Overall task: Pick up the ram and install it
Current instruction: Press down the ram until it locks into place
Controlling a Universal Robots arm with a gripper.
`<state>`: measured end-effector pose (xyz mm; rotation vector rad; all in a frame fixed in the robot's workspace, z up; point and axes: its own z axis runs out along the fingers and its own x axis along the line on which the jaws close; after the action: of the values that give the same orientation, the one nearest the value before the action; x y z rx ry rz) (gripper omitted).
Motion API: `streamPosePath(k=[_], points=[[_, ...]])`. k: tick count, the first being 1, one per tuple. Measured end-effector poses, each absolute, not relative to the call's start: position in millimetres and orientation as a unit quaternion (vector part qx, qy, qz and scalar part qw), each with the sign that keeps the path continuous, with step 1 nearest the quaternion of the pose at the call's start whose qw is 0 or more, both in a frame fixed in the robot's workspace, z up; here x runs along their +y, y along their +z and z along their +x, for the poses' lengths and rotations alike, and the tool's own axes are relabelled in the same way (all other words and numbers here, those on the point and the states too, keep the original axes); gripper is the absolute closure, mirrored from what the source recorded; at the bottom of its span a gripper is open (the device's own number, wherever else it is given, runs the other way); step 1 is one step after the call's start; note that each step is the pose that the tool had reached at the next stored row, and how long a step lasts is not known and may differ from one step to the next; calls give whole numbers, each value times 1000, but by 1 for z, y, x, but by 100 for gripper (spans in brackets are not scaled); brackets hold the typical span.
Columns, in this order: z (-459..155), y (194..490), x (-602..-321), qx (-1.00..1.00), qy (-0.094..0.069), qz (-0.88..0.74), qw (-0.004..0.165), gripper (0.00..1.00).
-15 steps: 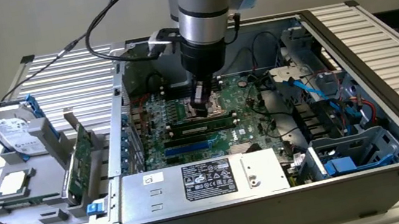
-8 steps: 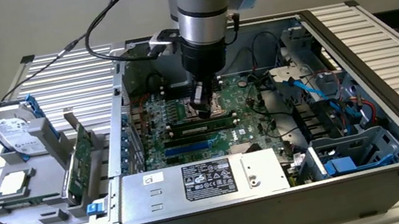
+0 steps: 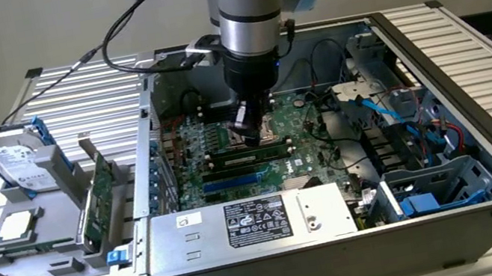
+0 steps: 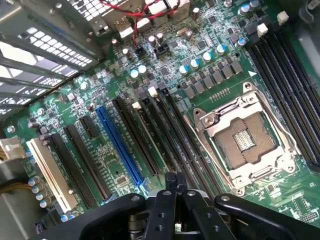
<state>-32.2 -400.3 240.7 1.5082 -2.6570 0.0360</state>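
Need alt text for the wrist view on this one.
The shut hand hovers over a green motherboard, above its black memory slots, beside an empty CPU socket and a blue expansion slot.

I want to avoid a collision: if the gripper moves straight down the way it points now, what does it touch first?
Probably the memory slots on the motherboard. The shut gripper hangs above them, beside the open CPU socket. In the exterior view a ram stick sits in a slot nearby; depth is unclear.
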Motion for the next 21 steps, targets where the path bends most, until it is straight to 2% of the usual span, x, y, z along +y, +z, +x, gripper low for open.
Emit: streamPosePath(k=[11, 21], points=[[-32, 240, -400, -906, 9, 421, 43, 89], [-32, 240, -400, -926, 13, 375, 32, 89]])
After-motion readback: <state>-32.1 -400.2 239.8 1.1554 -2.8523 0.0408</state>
